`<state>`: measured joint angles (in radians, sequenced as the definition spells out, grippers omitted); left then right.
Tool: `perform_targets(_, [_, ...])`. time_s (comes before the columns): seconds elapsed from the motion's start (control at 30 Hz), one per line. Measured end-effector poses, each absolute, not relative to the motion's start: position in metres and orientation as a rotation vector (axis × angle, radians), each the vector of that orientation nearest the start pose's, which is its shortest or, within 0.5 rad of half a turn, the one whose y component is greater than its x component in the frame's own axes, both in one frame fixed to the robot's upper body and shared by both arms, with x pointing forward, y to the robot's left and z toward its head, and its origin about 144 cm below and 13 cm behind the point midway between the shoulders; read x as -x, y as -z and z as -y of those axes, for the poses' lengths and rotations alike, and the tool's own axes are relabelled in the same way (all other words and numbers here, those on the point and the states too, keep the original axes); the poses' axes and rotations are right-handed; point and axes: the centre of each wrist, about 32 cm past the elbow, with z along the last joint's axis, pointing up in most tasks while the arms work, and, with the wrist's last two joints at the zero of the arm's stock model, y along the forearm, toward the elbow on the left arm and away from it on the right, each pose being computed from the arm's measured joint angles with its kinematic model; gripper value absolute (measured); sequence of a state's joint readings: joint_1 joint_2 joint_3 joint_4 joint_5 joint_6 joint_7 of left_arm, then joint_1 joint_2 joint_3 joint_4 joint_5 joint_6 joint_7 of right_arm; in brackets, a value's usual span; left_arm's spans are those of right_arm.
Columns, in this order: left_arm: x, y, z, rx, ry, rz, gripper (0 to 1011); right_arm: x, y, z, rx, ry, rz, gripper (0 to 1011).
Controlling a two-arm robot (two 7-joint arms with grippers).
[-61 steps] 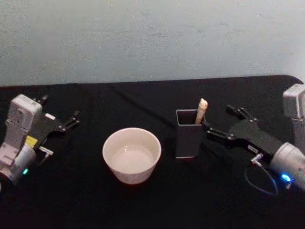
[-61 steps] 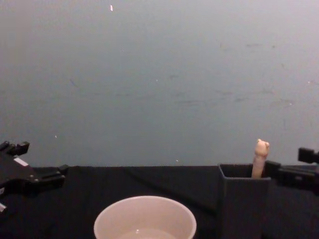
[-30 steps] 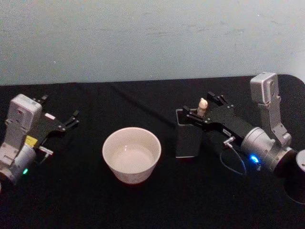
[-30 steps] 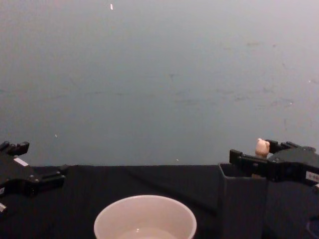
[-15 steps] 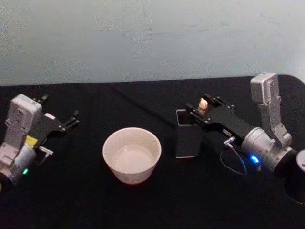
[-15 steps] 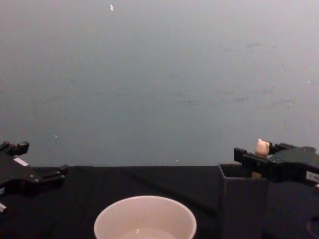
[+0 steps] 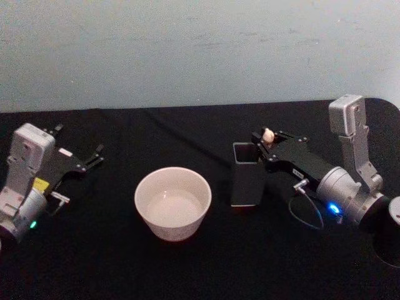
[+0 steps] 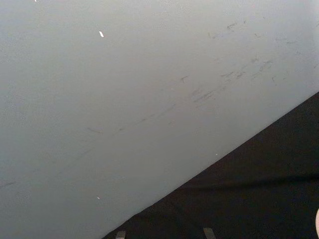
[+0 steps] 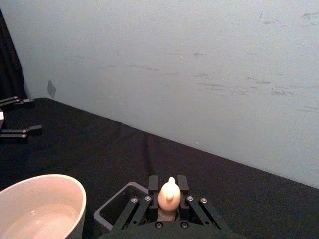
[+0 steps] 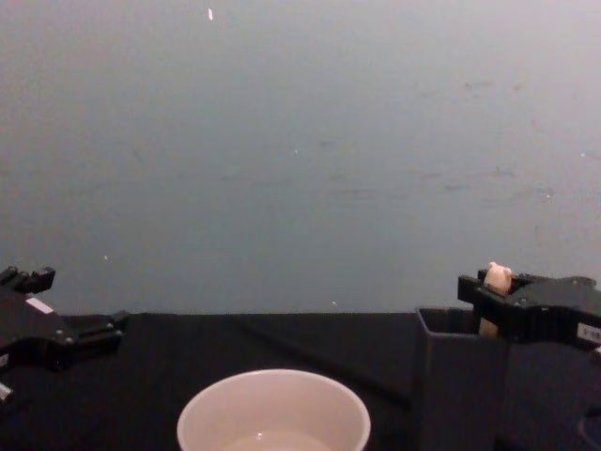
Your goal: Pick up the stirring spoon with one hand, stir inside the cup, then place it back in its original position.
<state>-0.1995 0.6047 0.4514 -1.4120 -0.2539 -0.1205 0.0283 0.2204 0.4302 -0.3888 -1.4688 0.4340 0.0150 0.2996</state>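
Head view, right gripper: the right gripper (image 7: 267,139) sits over the mouth of the holder (image 7: 247,181), clamped on the stirring spoon (image 7: 267,133) just under its bear head.
Head view, spoon axis: upright, with the stem down inside the holder, so the way out is probably straight up.
Head view, cup: the cup (image 7: 173,201) stands near the holder on its left, not touching it.
Head view, left gripper: the left gripper (image 7: 94,156) is well apart from the holder, beyond the cup, idle with its jaws apart.
Left wrist view: bare worktop (image 8: 259,189) and wall (image 8: 124,89).
Right wrist view: the fingers (image 9: 182,183) press the handle from both sides above the holder's mouth.
Chest view: the bear head stands just above the holder's rim, at its right corner.
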Motion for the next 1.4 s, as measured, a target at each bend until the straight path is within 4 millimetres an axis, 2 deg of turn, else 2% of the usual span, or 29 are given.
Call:
perform_targets(0.4, [-0.489,-1.14,-0.31,-0.304,-1.248,0.285,1001,-0.5,-1.174,0.251,0.057,0.932,0.007,212])
perform_targets(1.07, [-0.489,-1.14,-0.31,-0.304,-1.248,0.285,1001,-0.502,-1.237,0.263,-0.088,0.88,0.137,212])
perform_targets(1.23, [-0.489,-1.14,-0.31,-0.304,-1.248,0.285,1001,-0.507,-1.245,0.258,-0.121,0.855,0.166,212])
perform_targets(1.4, [-0.489,-1.14,-0.31,-0.304,-1.248,0.285,1001,-0.511,-1.243,0.248,-0.129,0.811,0.162,212])
